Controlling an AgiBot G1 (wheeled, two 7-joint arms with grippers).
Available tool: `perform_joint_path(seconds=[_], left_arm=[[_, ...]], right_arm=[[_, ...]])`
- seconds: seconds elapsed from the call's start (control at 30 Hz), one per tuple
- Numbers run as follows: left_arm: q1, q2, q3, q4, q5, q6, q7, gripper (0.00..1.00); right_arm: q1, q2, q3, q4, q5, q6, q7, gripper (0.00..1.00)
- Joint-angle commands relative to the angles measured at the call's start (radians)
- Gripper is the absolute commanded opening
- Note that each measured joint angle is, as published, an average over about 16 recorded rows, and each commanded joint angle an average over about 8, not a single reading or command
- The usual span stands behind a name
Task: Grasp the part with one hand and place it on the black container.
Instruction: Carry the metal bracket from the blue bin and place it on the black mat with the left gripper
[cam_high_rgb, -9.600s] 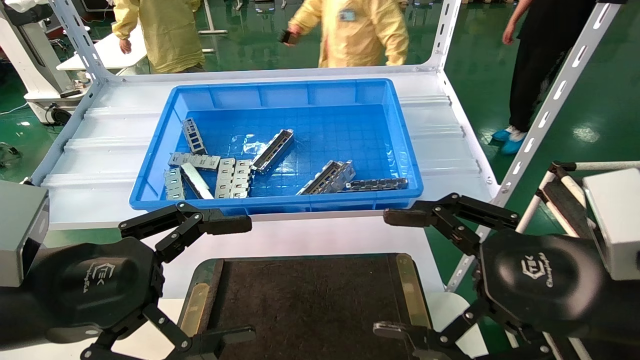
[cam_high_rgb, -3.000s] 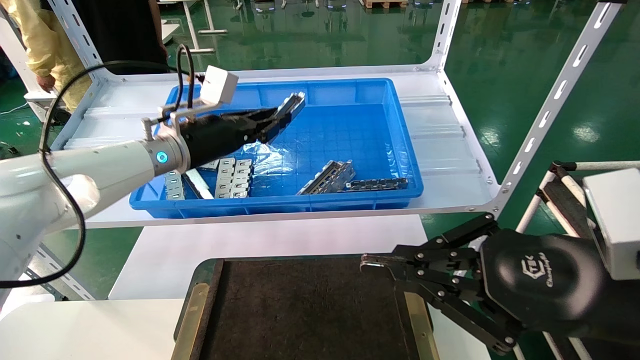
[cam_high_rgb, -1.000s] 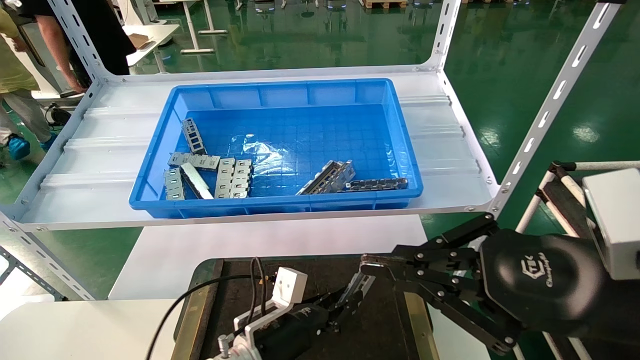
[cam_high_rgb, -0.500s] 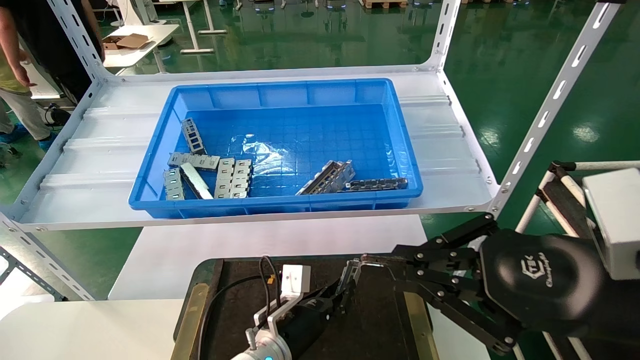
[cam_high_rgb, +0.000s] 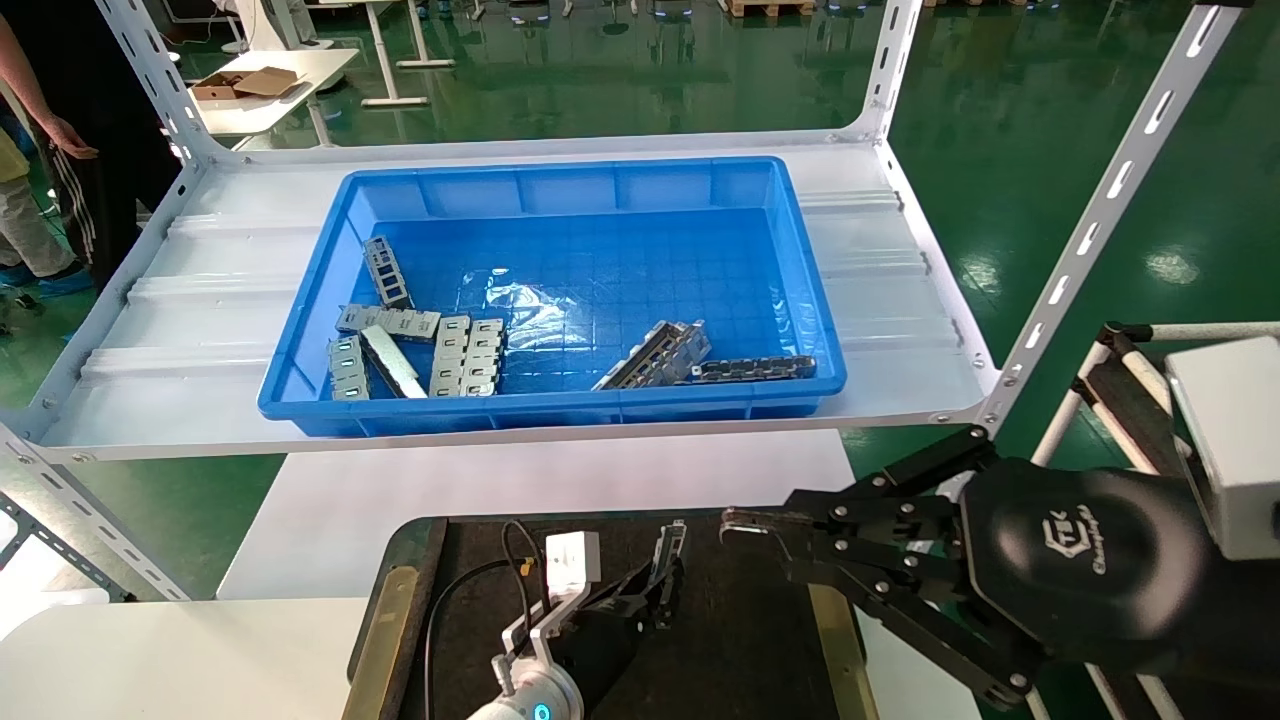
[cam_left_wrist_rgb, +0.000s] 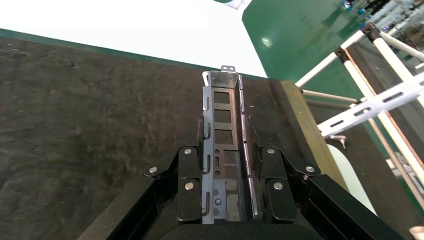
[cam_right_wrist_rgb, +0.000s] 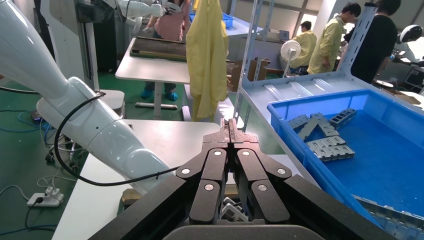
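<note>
A blue bin (cam_high_rgb: 800, 290) sits mid-shelf (cam_high_rgb: 180, 340); flat tabbed plates (cam_high_rgb: 466, 356) crowd its front-left corner; a dark chain-like strip (cam_high_rgb: 752, 369) lies at front-right.

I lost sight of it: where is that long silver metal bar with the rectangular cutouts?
The long silver metal bar is clamped in the left gripper, over the flat black felt tray near the robot.

The robot's arms are glossy white rounded tubes, and a thin black cable loops along the left one to a small white box-shaped camera on a silver bracket at the wrist. The matte black left gripper (cam_high_rgb: 664, 583) is built of linked bars pinned with round silver screws. The matte black right gripper (cam_high_rgb: 735, 522) has the same linkage, a rounded housing with a pale embossed logo, and a pale grey box camera behind it.
</note>
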Motion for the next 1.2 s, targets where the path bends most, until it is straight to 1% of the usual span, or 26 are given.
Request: perform_joint_path(seconds=[0.03,0.27,0.5,1.0,1.03,1.07,1.1,1.13,1.2], left_arm=[[-0.013,0.0,0.037,0.016,-0.022,-0.026,-0.017,0.0],[-0.043,0.002,0.147,0.042,-0.111,-0.093,-0.049,0.0],[-0.07,0.002,0.244,0.053,-0.206,-0.15,-0.059,0.0],[-0.11,0.003,0.41,0.052,-0.42,-0.252,-0.013,0.0],[-0.112,0.003,0.419,0.05,-0.435,-0.259,-0.007,0.0],[-0.113,0.003,0.428,0.048,-0.45,-0.267,-0.001,0.0],[-0.115,0.003,0.437,0.046,-0.466,-0.274,0.005,0.04],[-0.117,0.003,0.445,0.043,-0.482,-0.282,0.012,0.1],[-0.12,0.003,0.462,0.038,-0.516,-0.299,0.027,0.33]], right_arm=[[0.0,0.0,0.0,0.0,0.0,0.0,0.0,0.0],[0.0,0.0,0.0,0.0,0.0,0.0,0.0,0.0],[0.0,0.0,-0.001,0.0,0.0,0.0,0.0,0.0],[0.0,0.0,-0.001,0.0,0.001,0.0,0.0,0.0],[0.0,0.0,-0.001,0.0,0.001,0.0,-0.001,0.01],[0.0,0.0,-0.001,0.0,0.001,0.0,-0.001,0.06],[0.0,0.0,-0.001,0.0,0.001,0.0,-0.001,0.15],[0.0,0.0,-0.001,0.0,0.001,0.0,-0.001,0.27],[0.0,0.0,-0.001,0.0,0.001,0.0,-0.001,0.52]])
